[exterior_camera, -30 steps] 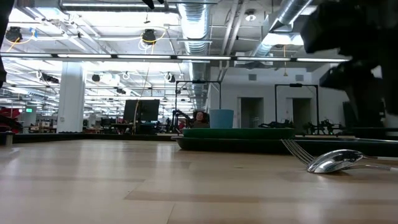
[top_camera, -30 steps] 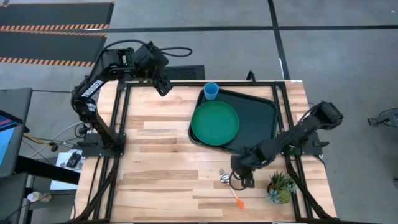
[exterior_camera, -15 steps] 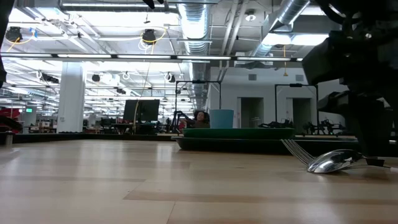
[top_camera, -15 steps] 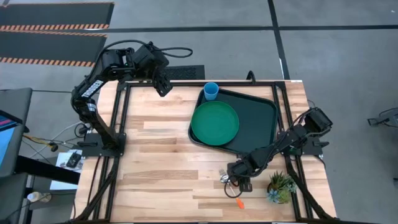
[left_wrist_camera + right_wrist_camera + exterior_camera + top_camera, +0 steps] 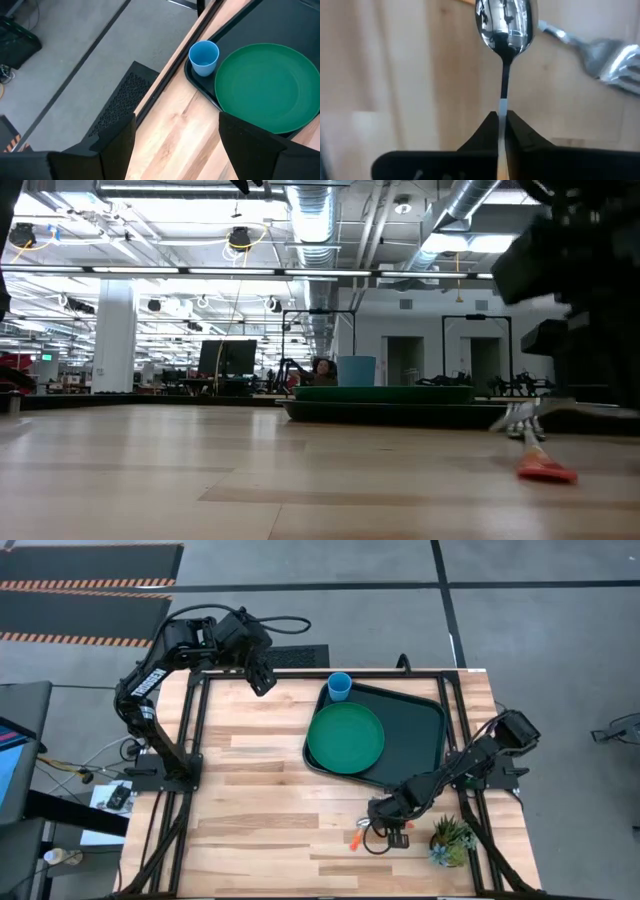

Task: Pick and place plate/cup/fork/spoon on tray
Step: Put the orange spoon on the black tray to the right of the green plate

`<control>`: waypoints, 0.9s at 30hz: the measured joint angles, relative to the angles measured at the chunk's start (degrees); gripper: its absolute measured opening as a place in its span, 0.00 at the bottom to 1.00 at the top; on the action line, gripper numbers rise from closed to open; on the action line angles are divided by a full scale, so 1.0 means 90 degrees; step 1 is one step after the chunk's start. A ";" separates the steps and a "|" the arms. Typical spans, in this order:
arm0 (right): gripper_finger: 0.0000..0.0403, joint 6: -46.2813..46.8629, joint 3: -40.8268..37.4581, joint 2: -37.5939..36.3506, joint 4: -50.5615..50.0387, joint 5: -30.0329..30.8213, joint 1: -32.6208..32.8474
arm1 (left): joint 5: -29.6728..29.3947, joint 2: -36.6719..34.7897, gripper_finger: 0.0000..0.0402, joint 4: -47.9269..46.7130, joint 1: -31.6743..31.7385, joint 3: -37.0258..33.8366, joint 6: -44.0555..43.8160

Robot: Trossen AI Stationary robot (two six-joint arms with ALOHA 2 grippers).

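Observation:
The green plate (image 5: 346,737) lies on the left part of the dark tray (image 5: 415,730). The blue cup (image 5: 340,686) stands in the tray's far left corner. My right gripper (image 5: 388,830) is low over the table just near of the tray and is shut on the spoon (image 5: 505,20). The spoon's bowl sticks out ahead of the fingertips. The fork (image 5: 615,60) lies beside the spoon, blurred, with its orange handle (image 5: 357,838) on the table. My left gripper (image 5: 258,678) is open and empty, raised over the table's far left edge. My right gripper pinches the spoon's thin metal stem (image 5: 503,95) between its two fingers, a little behind the bowl. The fingers lie along the spoon, and the bowl points away from the wrist. The handle end shows just right of the gripper. I cannot tell whether the bowl is clear of the table.
A small potted plant (image 5: 450,838) stands right of my right gripper, near the table's near right corner. The tray's right half (image 5: 420,715) is bare. Bare wood takes up the table's left and near parts. The black frame rails run along both sides.
My right gripper has gone down and toward the near left onto the cutlery and now has the spoon. The fork has swung about on the table. Its orange handle lay near right of the gripper and now lies to the gripper's left.

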 joint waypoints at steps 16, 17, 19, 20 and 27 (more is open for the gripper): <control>0.01 0.2765 -0.0977 -0.3854 0.0537 0.2071 -0.0570 | 0.1628 0.0000 0.66 0.0194 0.0773 -0.0002 0.0306; 0.01 0.3234 -0.1269 -0.4226 0.0699 0.2418 -0.0587 | 0.1735 0.0000 0.66 0.0232 0.0826 -0.0002 0.0337; 0.01 0.4209 -0.1847 -0.4925 0.0967 0.3140 -0.0550 | 0.1781 0.0000 0.66 0.0329 0.0904 -0.0002 0.0362; 0.01 0.4720 -0.2124 -0.5231 0.1020 0.3473 -0.0486 | 0.1782 0.0000 0.66 0.0361 0.0945 -0.0002 0.0363; 0.00 0.7726 -0.3227 -0.6341 -0.0361 0.4066 -0.0146 | 0.1849 0.0000 0.66 0.0865 0.1098 -0.0002 0.0237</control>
